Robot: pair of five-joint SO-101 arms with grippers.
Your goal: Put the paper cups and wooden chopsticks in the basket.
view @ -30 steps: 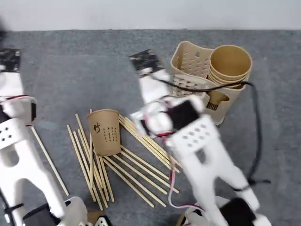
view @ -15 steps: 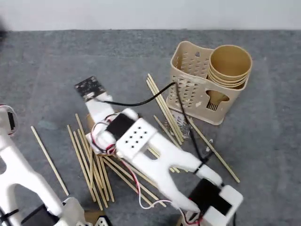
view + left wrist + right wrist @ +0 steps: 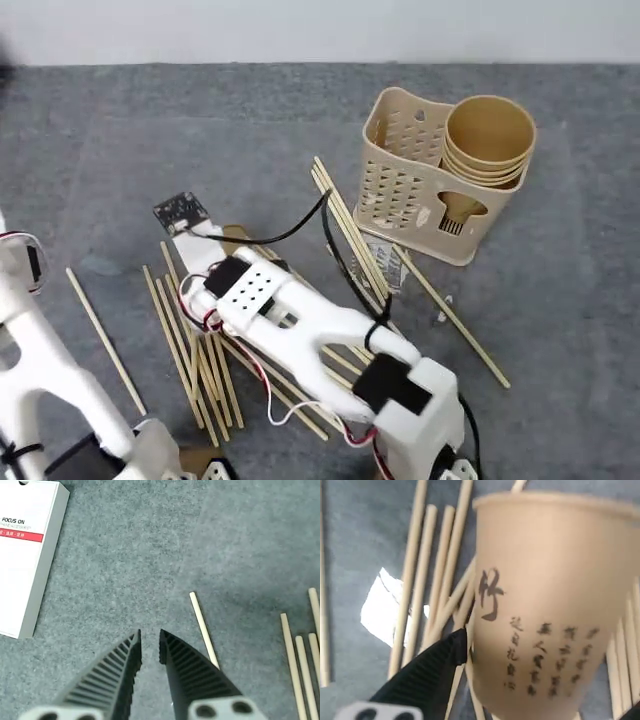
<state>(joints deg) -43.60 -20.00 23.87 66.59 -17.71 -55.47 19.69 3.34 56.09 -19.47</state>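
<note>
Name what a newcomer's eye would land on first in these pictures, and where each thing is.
The white right arm stretched across the scattered wooden chopsticks in the middle of the grey table strikes first. Next is the beige basket toward the far right, with a stack of paper cups standing in one compartment. The right wrist view has a printed paper cup up close, with chopsticks lying around it.

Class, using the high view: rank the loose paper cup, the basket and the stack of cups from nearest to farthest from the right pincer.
1. The loose paper cup, right at the right pincer.
2. The basket, back and to the right.
3. The stack of cups, in the basket's far compartment.
</note>
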